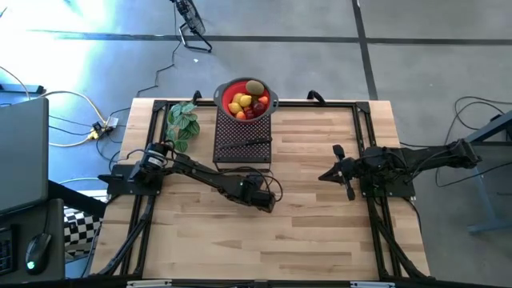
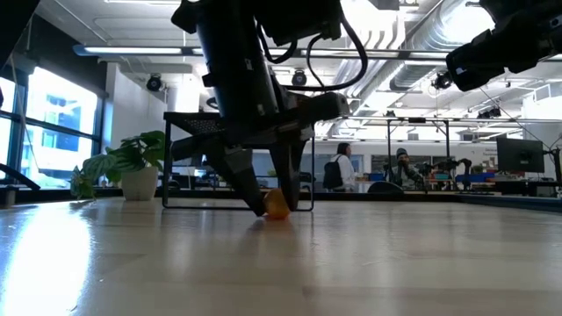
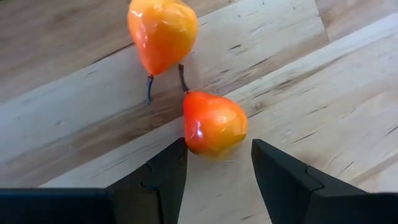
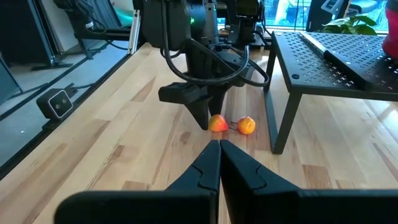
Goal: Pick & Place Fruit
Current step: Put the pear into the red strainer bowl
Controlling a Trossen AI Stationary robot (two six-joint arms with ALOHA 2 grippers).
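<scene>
Two fingers (image 3: 163,177) of the left gripper (image 3: 217,180) stood parted around an orange-red fruit (image 3: 213,122), one touching it; the right gripper (image 4: 219,163) was clenched empty.

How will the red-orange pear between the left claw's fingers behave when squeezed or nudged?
The red-orange pear looks glossy, so it may slip out as the left claw closes. Its rounded body on the flat table would probably roll if nudged. It lies stem to stem with the other pear, which might get bumped.
</scene>
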